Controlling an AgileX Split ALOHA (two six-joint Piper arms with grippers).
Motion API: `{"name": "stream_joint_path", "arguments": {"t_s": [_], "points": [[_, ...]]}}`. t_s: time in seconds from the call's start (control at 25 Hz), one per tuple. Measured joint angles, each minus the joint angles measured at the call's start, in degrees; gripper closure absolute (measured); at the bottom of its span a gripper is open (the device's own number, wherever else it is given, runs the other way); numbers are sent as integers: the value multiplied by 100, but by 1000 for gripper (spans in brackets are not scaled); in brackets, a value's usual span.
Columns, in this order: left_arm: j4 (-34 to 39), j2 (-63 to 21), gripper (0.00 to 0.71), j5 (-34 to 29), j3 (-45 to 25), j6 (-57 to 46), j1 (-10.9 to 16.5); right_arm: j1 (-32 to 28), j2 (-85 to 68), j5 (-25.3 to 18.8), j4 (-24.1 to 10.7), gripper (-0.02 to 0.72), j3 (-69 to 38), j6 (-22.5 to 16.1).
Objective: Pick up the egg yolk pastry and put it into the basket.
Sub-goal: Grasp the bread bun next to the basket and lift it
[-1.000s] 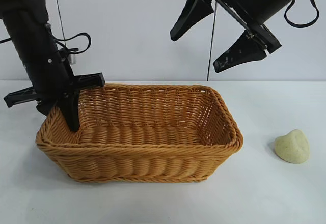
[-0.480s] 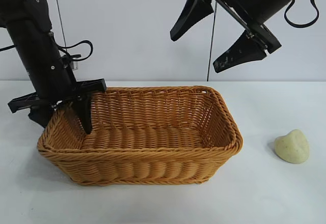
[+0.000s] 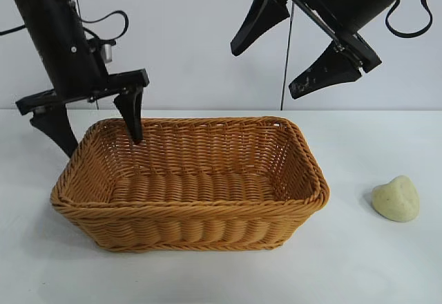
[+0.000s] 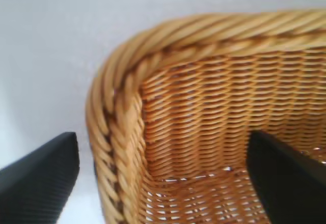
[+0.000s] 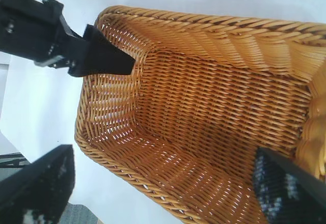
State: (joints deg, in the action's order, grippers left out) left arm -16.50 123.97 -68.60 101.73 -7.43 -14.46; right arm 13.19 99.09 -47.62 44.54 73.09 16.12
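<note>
The egg yolk pastry [image 3: 396, 199], a pale yellow-green lump, lies on the white table to the right of the basket, clear of both arms. The orange-brown wicker basket [image 3: 186, 211] sits in the middle with nothing in it. My left gripper [image 3: 103, 145] hangs open over the basket's left end, one finger outside the rim and one inside, touching neither. In the left wrist view that gripper [image 4: 163, 183] straddles the braided rim [image 4: 114, 112]. My right gripper [image 3: 264, 74] is open high above the basket's back right. The right wrist view shows it [image 5: 160, 193] over the basket [image 5: 204, 25].
White table all round, with a white wall behind. One finger [image 5: 102, 58] of the left gripper shows in the right wrist view at the basket's far end. A thin cable [image 3: 286, 55] hangs behind the right arm.
My left gripper has let go of the basket's left rim, opened wide and risen. The basket's left end has settled slightly to the right. The right arm has not moved.
</note>
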Motion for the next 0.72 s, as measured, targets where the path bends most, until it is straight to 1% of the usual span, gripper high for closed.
{"name": "stream_joint_path", "arguments": {"t_s": [0.16, 0.28, 0.36, 0.6, 0.72], "points": [[399, -6, 21, -42, 649, -5, 0, 0, 0, -6, 0, 52, 0, 0], [594, -54, 21, -60, 872, -63, 0, 0, 0, -23, 0, 52, 0, 0], [723, -67, 21, -66, 919, -64, 0, 0, 0, -23, 0, 52, 0, 0], [1411, -67, 21, -84, 929, -69, 18, 0, 0, -23, 0, 52, 0, 0], [1448, -67, 21, -84, 929, -43, 144, 0, 0, -23, 0, 52, 0, 0]]}}
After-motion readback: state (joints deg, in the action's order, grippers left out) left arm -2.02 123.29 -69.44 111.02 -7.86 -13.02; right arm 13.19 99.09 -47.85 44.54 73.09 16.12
